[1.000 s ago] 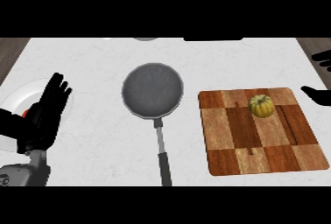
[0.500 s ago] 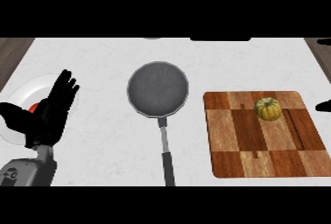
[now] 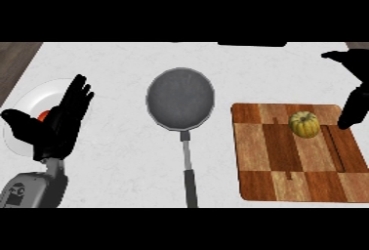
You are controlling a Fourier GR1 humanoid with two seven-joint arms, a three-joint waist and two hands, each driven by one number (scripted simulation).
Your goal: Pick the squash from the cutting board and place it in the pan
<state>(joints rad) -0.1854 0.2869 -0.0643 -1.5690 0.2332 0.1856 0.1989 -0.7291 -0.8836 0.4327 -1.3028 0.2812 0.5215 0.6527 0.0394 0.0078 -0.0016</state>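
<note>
A small yellow-green squash (image 3: 305,124) lies on the wooden cutting board (image 3: 288,166) at the right, near the board's far edge. The grey pan (image 3: 181,99) sits at the counter's middle, its long handle (image 3: 190,171) running toward me. My right hand (image 3: 355,93) shows at the right edge, open with fingers pointing down, just right of the squash and apart from it. At the left my left hand (image 3: 54,124) rests open, fingers up, holding nothing.
A white plate (image 3: 32,105) with something red on it lies under and behind my left hand. Dark shapes sit along the counter's far edge (image 3: 252,44). White countertop runs between the pan and the board.
My right hand has come back into view at the right edge and reaches down beside the squash. The view has shifted a little. The left hand holds the same pose.
</note>
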